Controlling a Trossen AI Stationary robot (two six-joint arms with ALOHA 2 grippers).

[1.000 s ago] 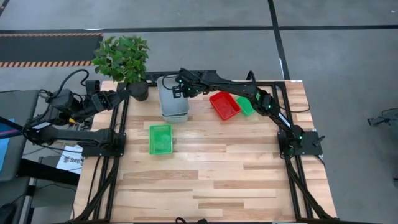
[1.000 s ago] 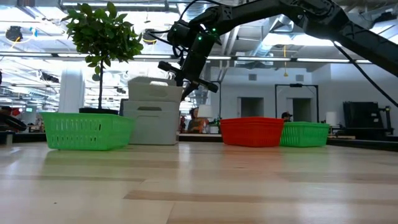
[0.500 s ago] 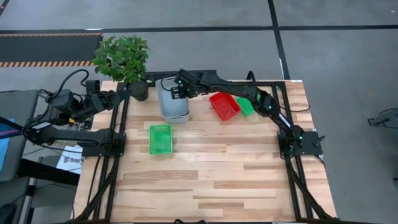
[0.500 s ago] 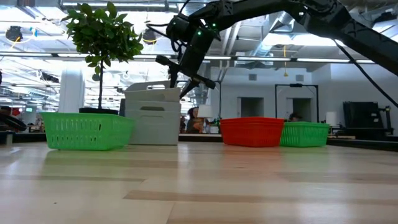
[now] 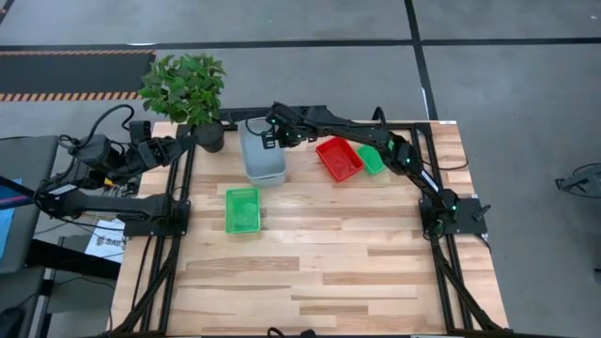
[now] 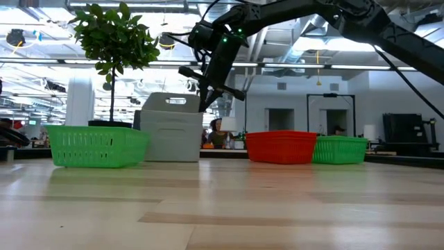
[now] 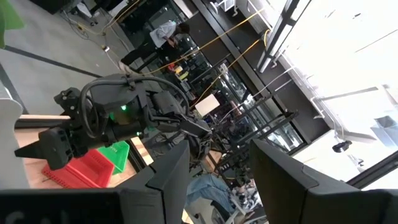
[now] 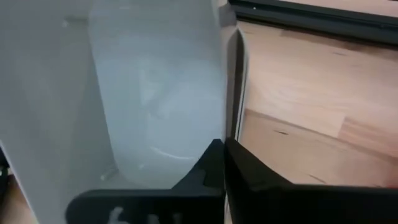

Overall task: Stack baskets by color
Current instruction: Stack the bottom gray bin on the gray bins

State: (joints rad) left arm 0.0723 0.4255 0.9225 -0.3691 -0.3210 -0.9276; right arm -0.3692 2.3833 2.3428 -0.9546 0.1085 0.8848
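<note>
High view: the grey-blue baskets (image 5: 263, 160) sit nested near the bench's far edge, directly below the right gripper (image 5: 273, 132), which hangs over the stack's far right rim. In the right wrist view its jaws are pressed together, the grey stack's thin rim between them. The right arm stretches from its mount by the right edge across the far side of the bench. A red basket (image 5: 339, 159) and a green basket (image 5: 370, 160) lie beside each other under that arm; another green basket (image 5: 242, 208) lies nearer the middle. The left gripper (image 5: 150, 153) waits off the far left corner, jaws spread.
</note>
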